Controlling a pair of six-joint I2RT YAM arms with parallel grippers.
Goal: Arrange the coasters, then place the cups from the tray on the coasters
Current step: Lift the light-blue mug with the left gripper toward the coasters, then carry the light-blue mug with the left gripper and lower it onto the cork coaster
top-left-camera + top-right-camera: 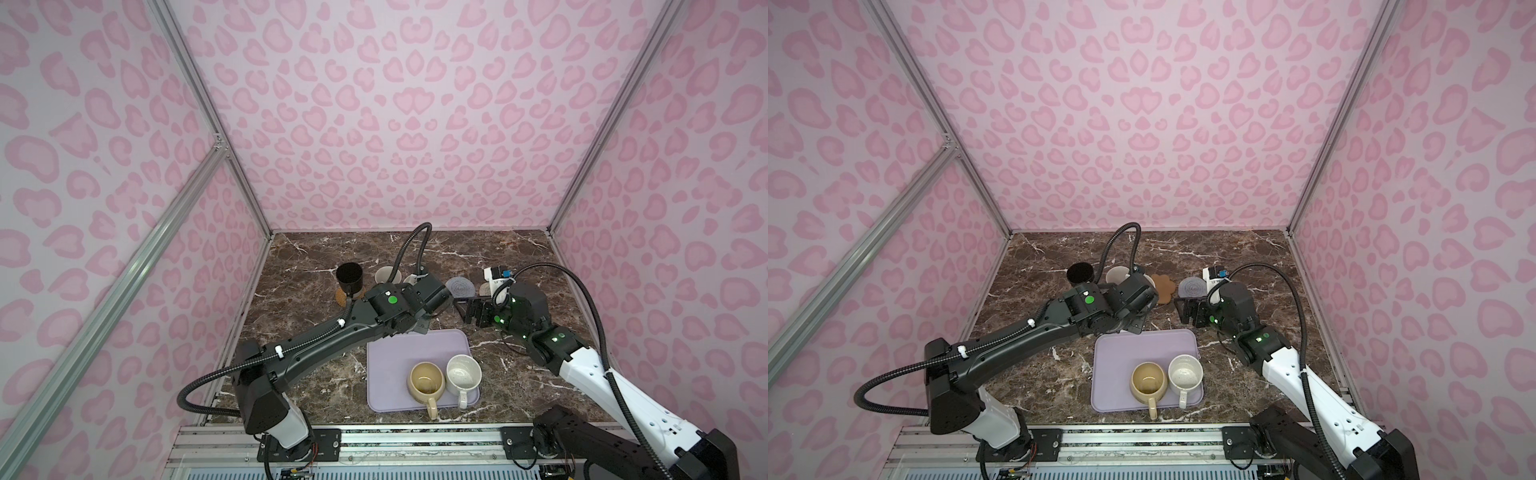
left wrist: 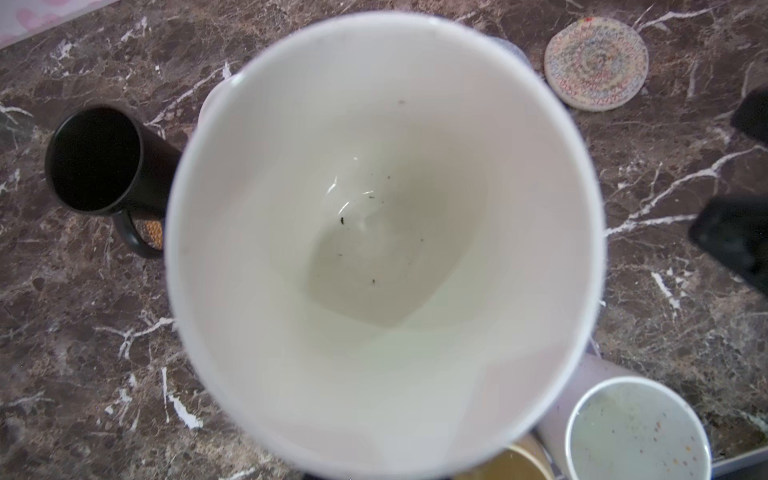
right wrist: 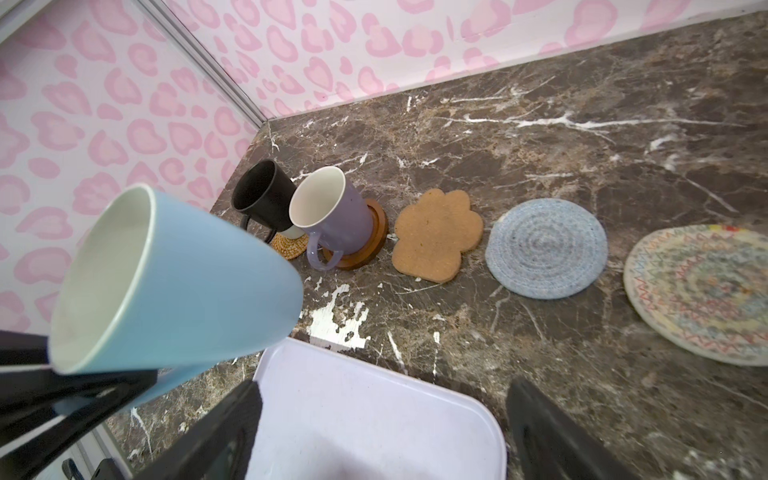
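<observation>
Jaws of the left gripper (image 3: 79,386) pinch the light blue cup (image 3: 178,282) above the counter (image 1: 316,257)'s middle (right gripper (image 1: 478,312) gapes empty); two cups (image 3: 336,216) sit on coasters (image 3: 376,232), two wait on the tray (image 1: 395,357).

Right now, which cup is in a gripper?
The light blue cup, gripped by the left gripper; black and lavender stand on coasters, yellow-beige and speckled white on the tray.

Light blue mug with white inside (image 2: 382,249) is filling the left wrist view, rim blurring; black left arm (image 1: 316,345) is hiding it mid-frame in both top views. Cream woven round coaster (image 3: 706,291) is running off frame edge.
</observation>
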